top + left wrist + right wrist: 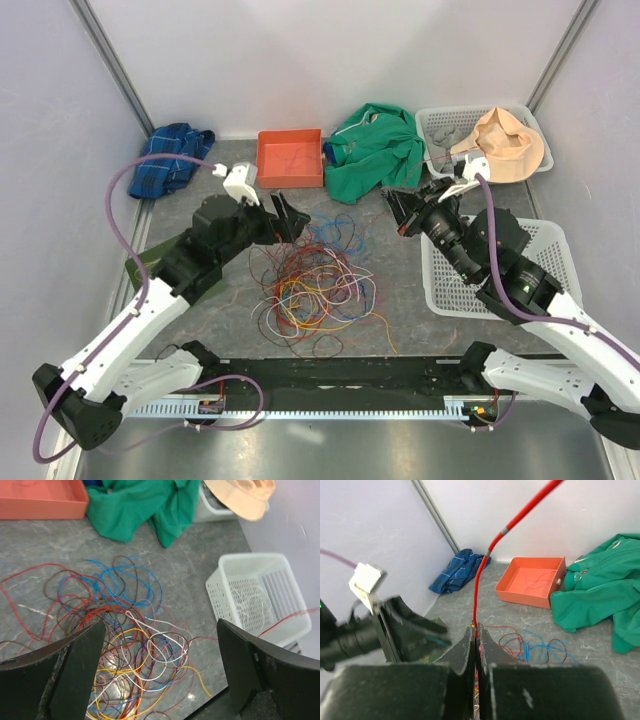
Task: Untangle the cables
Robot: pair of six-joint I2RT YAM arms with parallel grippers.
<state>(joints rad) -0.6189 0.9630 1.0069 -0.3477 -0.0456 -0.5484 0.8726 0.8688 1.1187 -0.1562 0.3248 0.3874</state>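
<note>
Closest to the right wrist camera, the right end effector (475, 639) is pinched together on one red cable (479, 580). The other cables (315, 285) lie heaped mid-surface (400, 300), with the left end effector (161, 626) at their far edge, its fingers wide apart on nothing. If that red strand loops through the heap, a pull could cinch the knot or drag everything, or the thin wire could slip free. Counted: one heap with too many strands to count, two end effectors, two white baskets (445, 295), one orange tray (262, 160), one green garment (375, 150), one blue cloth (170, 165) and one peach hat (505, 145).

Under left claw (160, 625) — cables (125, 630) red, blue, yellow, white, brown. In right claw (476, 632): red cable (476, 590). Beyond it — orange tray (532, 582), green garment (600, 585), blue plaid cloth (455, 572).
</note>
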